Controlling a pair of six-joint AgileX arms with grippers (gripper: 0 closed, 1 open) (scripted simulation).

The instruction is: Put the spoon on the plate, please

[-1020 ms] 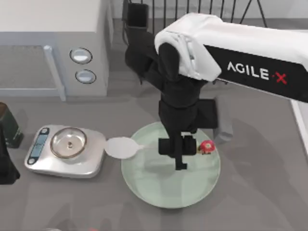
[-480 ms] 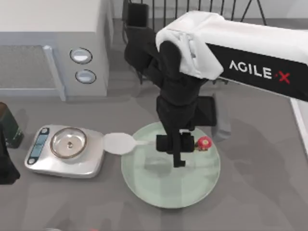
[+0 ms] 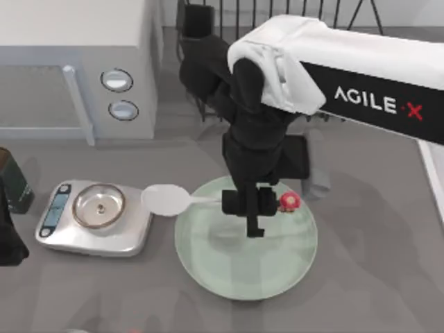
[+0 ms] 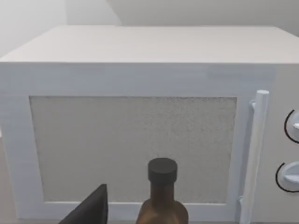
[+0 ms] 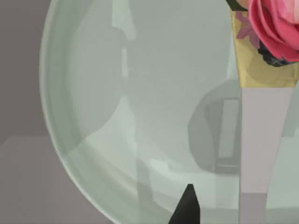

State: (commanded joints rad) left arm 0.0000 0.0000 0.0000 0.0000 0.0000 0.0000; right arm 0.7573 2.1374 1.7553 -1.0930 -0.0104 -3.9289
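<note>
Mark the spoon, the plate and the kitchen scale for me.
spoon (image 3: pixel 165 200): top view, on its white oval bowl.
plate (image 3: pixel 229 267): top view, bare surface near the rim.
kitchen scale (image 3: pixel 99 205): top view, round metal dish.

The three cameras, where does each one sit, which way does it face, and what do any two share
Top view: above the table, looking down on the right gripper holding the spoon over the plate, beside a scale.
Left wrist view: on the left arm, facing the microwave behind a brown bottle.
Right wrist view: on the right arm, looking down.
Shared: spoon, plate; microwave.
</note>
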